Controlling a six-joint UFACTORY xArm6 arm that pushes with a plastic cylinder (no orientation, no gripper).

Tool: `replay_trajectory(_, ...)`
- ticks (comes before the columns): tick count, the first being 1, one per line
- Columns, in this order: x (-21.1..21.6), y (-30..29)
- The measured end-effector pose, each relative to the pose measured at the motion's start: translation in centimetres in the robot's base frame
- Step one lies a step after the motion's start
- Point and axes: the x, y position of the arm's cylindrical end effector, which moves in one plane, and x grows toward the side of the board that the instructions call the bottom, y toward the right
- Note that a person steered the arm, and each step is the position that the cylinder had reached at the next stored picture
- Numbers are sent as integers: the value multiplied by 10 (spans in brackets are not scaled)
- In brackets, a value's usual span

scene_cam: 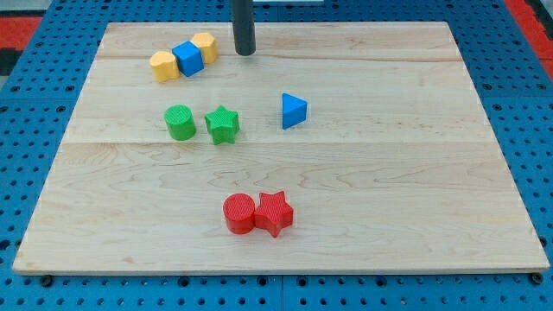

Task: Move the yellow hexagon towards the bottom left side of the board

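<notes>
1. The straight dark rod (244,26) is cut off by the view's top edge; only its lower length shows.
2. The yellow hexagon-like block (206,45) is partly hidden behind the blue cube block (187,58), so its full outline cannot be made out.
3. The other yellow block (162,66) is too small to tell its exact shape.
4. The blue pegboard surface (34,104) is cut off at every edge.

We see a pale wooden board (346,225) on blue pegboard (34,95); red patches at both top corners.
</notes>
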Motion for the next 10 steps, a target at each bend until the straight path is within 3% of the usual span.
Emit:
replay_trajectory(1,0,24)
replay_trajectory(5,-52,25)
replay_trajectory(8,-53,-60)
replay_trajectory(9,-36,-97)
replay_trajectory(10,4,-54)
